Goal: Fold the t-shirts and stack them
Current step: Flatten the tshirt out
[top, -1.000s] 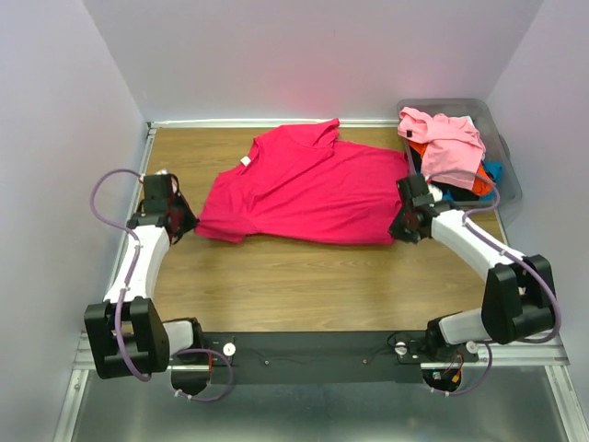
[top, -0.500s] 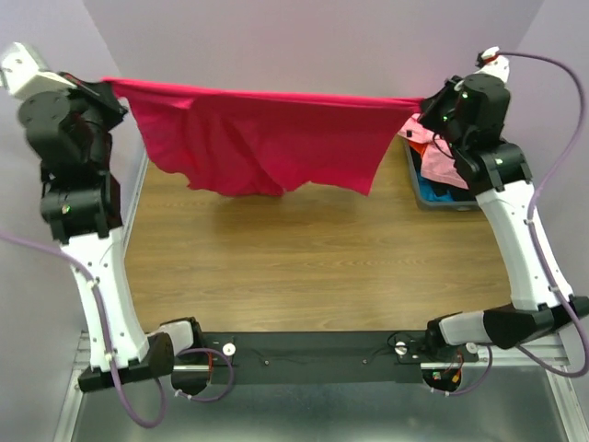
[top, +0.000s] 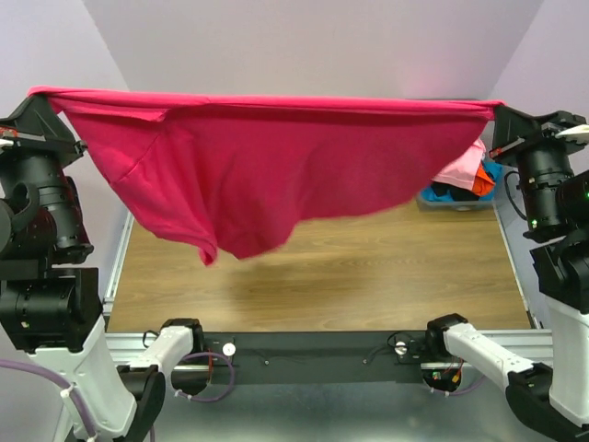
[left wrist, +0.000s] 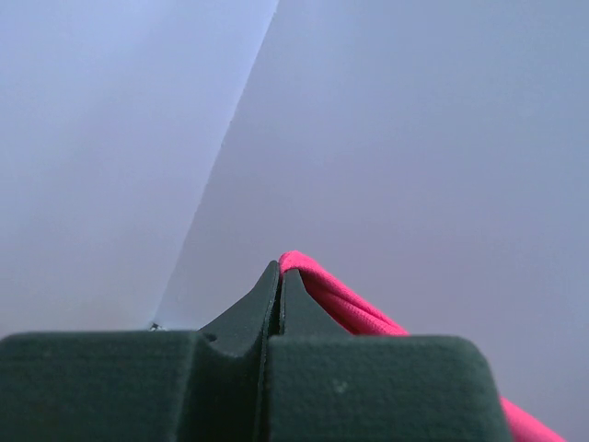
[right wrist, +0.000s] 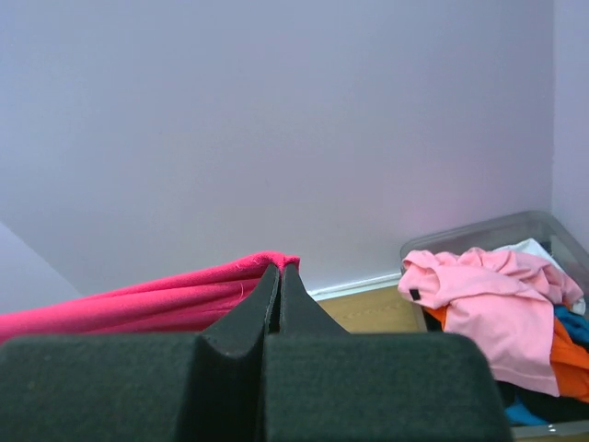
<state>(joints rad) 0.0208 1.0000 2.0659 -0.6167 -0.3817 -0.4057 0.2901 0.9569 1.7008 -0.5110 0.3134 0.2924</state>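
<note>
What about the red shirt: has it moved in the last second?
Yes. The red shirt has gone up off the table, where it lay flat, and now hangs stretched between the left gripper and right gripper.

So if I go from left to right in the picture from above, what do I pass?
left gripper → crimson t-shirt, stretched out in the air → light pink t-shirt → right gripper
</note>
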